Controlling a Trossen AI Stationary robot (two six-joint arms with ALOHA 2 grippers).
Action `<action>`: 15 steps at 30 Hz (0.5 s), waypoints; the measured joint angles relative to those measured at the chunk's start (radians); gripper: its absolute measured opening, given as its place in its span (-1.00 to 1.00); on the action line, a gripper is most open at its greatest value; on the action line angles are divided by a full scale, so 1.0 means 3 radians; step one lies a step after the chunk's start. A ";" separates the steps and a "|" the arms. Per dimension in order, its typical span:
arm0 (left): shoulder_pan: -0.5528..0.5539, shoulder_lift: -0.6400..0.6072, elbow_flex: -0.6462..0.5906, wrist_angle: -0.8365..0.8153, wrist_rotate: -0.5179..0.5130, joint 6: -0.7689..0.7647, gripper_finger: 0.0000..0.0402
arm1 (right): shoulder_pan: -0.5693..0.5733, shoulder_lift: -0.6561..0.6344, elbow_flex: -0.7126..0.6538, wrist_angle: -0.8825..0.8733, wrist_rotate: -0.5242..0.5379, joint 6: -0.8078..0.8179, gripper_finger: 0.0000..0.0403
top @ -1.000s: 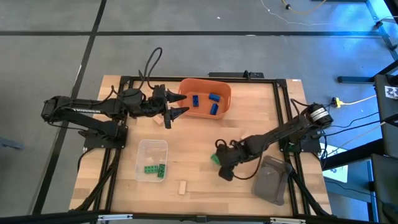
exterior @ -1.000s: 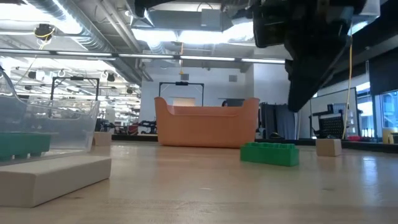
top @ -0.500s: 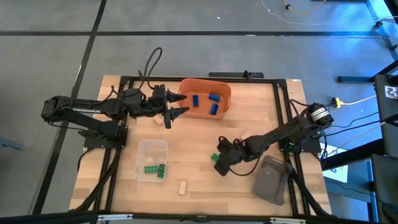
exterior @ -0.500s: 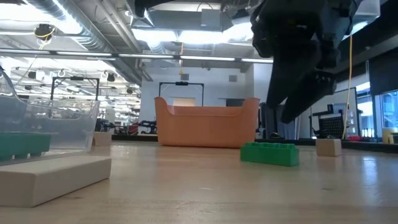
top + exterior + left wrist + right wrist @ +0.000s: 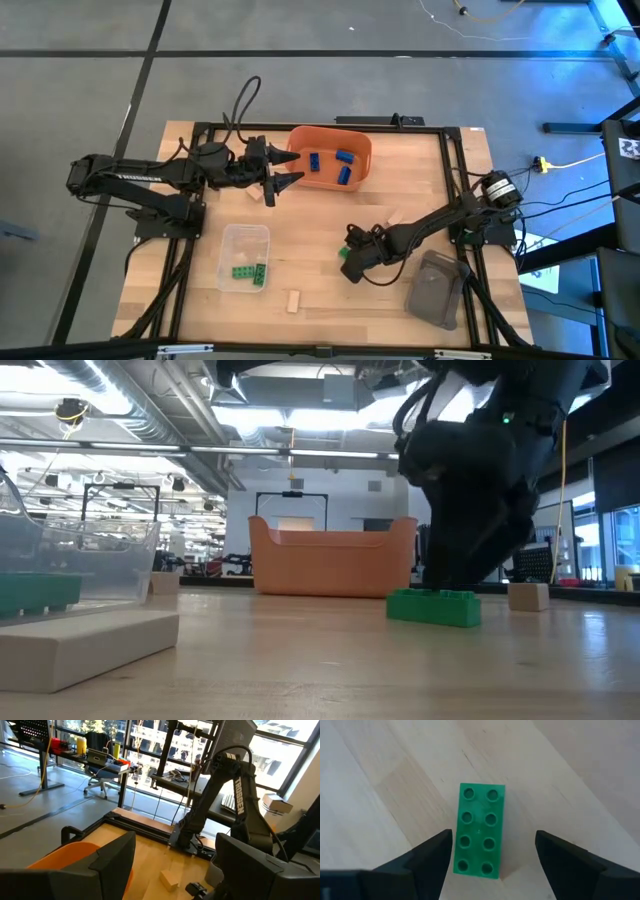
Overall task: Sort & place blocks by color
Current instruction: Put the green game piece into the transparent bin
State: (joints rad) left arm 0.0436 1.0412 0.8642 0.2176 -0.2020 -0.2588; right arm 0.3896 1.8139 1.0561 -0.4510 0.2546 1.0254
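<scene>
A green block point(image 5: 479, 831) lies flat on the wooden table point(image 5: 310, 225), studs up, right of centre point(image 5: 345, 254). My right gripper point(image 5: 494, 834) hangs open just above it, pointing steeply down, one finger on each long side of the block; in the low view it stands right over the block point(image 5: 433, 607). My left gripper point(image 5: 280, 172) waits open and level beside the orange bin point(image 5: 362, 150), which holds three blue blocks point(image 5: 344, 158). Two green blocks point(image 5: 250, 272) lie in the clear tray point(image 5: 245, 235).
A grey tray point(image 5: 437, 288) sits at the near right. Loose tan blocks lie near the front edge point(image 5: 293, 301), under my left gripper point(image 5: 266, 196) and behind my right arm point(image 5: 395, 218). A black frame point(image 5: 455, 180) borders the table.
My right gripper has come down over the green block, tipping more steeply downward and rolling about its own axis. The green block has stayed where it was.
</scene>
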 joint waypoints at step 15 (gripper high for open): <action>-0.0001 0.0000 0.0001 0.0000 -0.0076 -0.0003 0.33 | 0.0156 0.0222 0.0010 -0.0005 0.0127 -0.0160 0.33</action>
State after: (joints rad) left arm 0.0433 1.0412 0.8644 0.2176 -0.2249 -0.2596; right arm 0.4365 1.8805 1.0592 -0.4526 0.2928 0.9775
